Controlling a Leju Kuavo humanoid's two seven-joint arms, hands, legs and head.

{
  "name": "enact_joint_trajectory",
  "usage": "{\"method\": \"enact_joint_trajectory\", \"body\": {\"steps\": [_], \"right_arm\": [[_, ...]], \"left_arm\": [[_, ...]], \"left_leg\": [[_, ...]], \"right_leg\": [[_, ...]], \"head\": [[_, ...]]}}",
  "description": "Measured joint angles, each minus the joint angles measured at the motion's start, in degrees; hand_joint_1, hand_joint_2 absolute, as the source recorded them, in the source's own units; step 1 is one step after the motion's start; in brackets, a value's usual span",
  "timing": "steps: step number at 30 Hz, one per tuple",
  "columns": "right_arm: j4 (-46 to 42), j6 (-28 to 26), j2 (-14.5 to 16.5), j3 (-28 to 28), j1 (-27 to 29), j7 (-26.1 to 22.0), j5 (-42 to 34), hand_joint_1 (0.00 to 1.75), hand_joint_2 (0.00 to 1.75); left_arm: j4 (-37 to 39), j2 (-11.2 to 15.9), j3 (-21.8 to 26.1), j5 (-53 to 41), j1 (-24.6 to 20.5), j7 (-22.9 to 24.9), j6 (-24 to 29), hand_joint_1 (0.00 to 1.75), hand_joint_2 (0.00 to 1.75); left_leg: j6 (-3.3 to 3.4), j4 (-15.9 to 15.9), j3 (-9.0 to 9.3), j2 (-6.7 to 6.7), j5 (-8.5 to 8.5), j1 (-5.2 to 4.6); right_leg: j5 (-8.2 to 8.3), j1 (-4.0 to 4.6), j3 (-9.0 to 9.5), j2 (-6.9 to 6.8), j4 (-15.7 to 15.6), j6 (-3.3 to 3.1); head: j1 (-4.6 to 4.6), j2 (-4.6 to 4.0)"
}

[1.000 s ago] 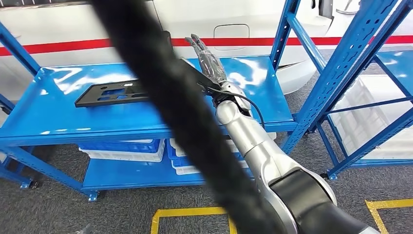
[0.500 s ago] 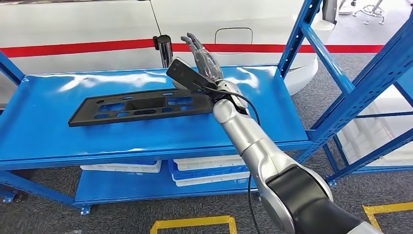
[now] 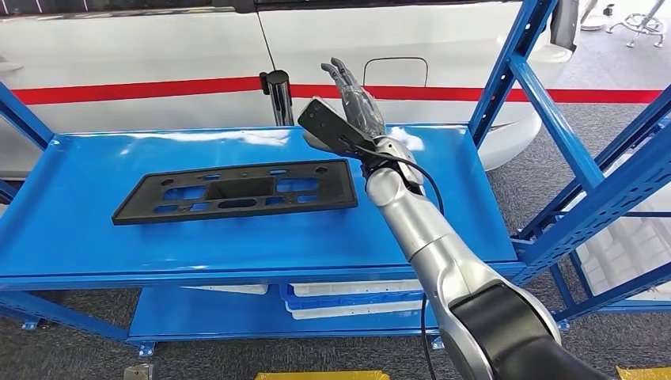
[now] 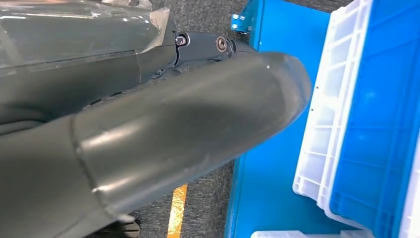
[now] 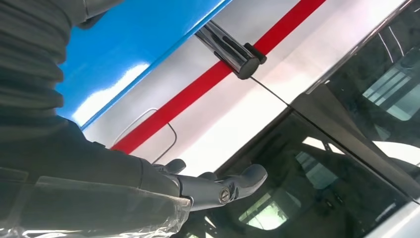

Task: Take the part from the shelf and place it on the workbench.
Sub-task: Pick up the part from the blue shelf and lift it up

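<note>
My right robot hand (image 3: 356, 107) is raised above the back right part of the blue shelf (image 3: 237, 237), in the upper middle of the head view, its fingers (image 3: 342, 74) stretched out and pointing up toward the white car body (image 3: 158, 47) with the red stripe (image 3: 142, 89) behind the shelf. It holds nothing; the fingers are apart and extended, and the right wrist view shows them reaching out in the air with the car's window (image 5: 322, 163) behind them, with the red stripe and the shelf's blue edge in the upper left of that frame.

The part (image 3: 237, 191), a long flat black plate with several cut-outs, lies flat on the top deck of the shelf, left of centre in the head view. Its right end is near my right wrist but not touching the robot hand. A chrome post (image 3: 278, 95) stands behind the shelf, just left of my fingers.

My left robot hand (image 4: 148, 124) takes up the left of the left wrist view as a thick grey thumb with darker fingers behind it; I cannot tell whether it is open or closed. Beyond it lie a blue lower shelf deck, a blue and white crate (image 4: 366, 124), grey floor and a yellow floor line (image 4: 177, 210).
</note>
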Motion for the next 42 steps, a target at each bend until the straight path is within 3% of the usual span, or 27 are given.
{"method": "enact_joint_trajectory", "body": {"steps": [1,2,4,5,7,9,11,16,20,30,42], "right_arm": [[0.0,0.0,0.0,0.0,0.11,0.0,0.0,0.0,1.75],[-0.01,0.0,0.01,0.0,0.17,0.0,0.0,0.0,1.75],[-0.07,0.01,0.03,0.0,0.17,0.0,0.0,0.0,1.75],[-0.1,0.02,0.03,0.0,0.14,0.0,0.01,0.0,1.75],[-0.14,0.04,0.04,0.02,0.19,-0.01,0.08,0.0,1.75],[-0.15,0.07,0.08,0.08,0.29,-0.04,0.3,0.0,1.75],[-0.16,0.15,0.15,0.16,0.42,-0.09,0.69,0.0,1.75],[-0.17,1.49,0.56,1.89,1.4,-0.09,3.42,0.0,1.75],[-1.01,2.14,0.79,5.0,4.77,-0.75,6.55,0.0,1.75],[-14.59,4.41,-1.06,13.88,16.48,-3.2,7.84,0.0,1.75],[-19.93,5.74,-2.19,21.59,17.52,-1.9,8.09,0.0,1.75]], "left_arm": [[0.07,0.01,0.01,0.0,0.03,0.03,0.01,0.0,0.0],[0.11,0.03,0.01,0.0,0.02,0.05,0.02,0.0,0.0],[0.14,0.05,0.02,0.0,-0.03,0.07,0.04,0.0,0.0],[0.16,0.05,0.01,0.0,-0.09,0.14,0.08,0.0,0.0],[0.22,0.03,0.02,0.0,-0.07,0.48,0.31,0.0,0.0],[0.4,-0.03,0.03,-0.01,-0.01,1.09,0.71,0.0,0.0],[0.61,-0.07,0.05,-0.02,-0.01,1.69,1.13,0.0,0.0],[1.29,-0.04,0.1,-0.33,0.2,2.21,2.03,0.0,0.0],[1.9,-0.04,0.1,-1.16,0.6,2.33,2.14,0.0,0.0],[3.05,-0.04,0.12,-1.84,1.56,2.03,1.77,0.0,0.0],[3.48,0.05,0.62,-1.53,1.68,2.15,2.39,0.0,0.0]], "left_leg": [[-0.26,-0.36,-0.71,0.15,0.9,0.25],[-0.44,-2.83,-0.23,0.27,2.86,0.48],[-0.6,-10.97,2.62,0.52,7.6,0.81],[-0.45,-14.22,3.91,0.68,8.8,0.84],[0.06,-17.25,5.0,0.76,9.81,0.8],[0.07,-17.5,5.16,0.57,10.68,0.67],[-0.07,-17.5,5.12,0.34,10.86,0.23],[1.0,-17.48,5.13,0.01,10.62,-0.55],[1.3,-17.46,5.14,-0.01,10.47,-0.59],[1.38,-17.46,5.15,0.0,10.39,-0.57],[1.38,-17.48,5.18,0.01,10.39,-0.5]], "right_leg": [[-0.13,-0.07,0.08,0.03,0.01,0.07],[-0.26,-0.19,0.23,0.07,0.02,0.22],[-0.63,-0.26,0.61,0.12,0.14,0.74],[-0.86,-0.15,0.65,0.16,0.28,1.09],[-1.46,0.37,0.5,0.17,0.69,1.83],[-1.81,0.77,0.51,0.08,0.88,1.85],[-1.79,0.86,0.66,-0.13,0.82,1.56],[-1.79,0.5,0.93,-0.44,0.36,1.66],[-1.8,0.39,1.15,-0.45,-0.01,2.83],[-1.88,0.39,1.09,-0.44,-0.04,3.09],[-1.97,0.49,1.14,-0.44,0.02,3.21]], "head": [[0.01,0.0],[-0.01,0.01],[-0.01,0.01],[0.01,0.01],[0.22,0.01],[0.73,0.01],[1.09,0.02],[1.22,0.03],[1.25,0.03],[1.23,0.03],[1.25,0.03]]}}
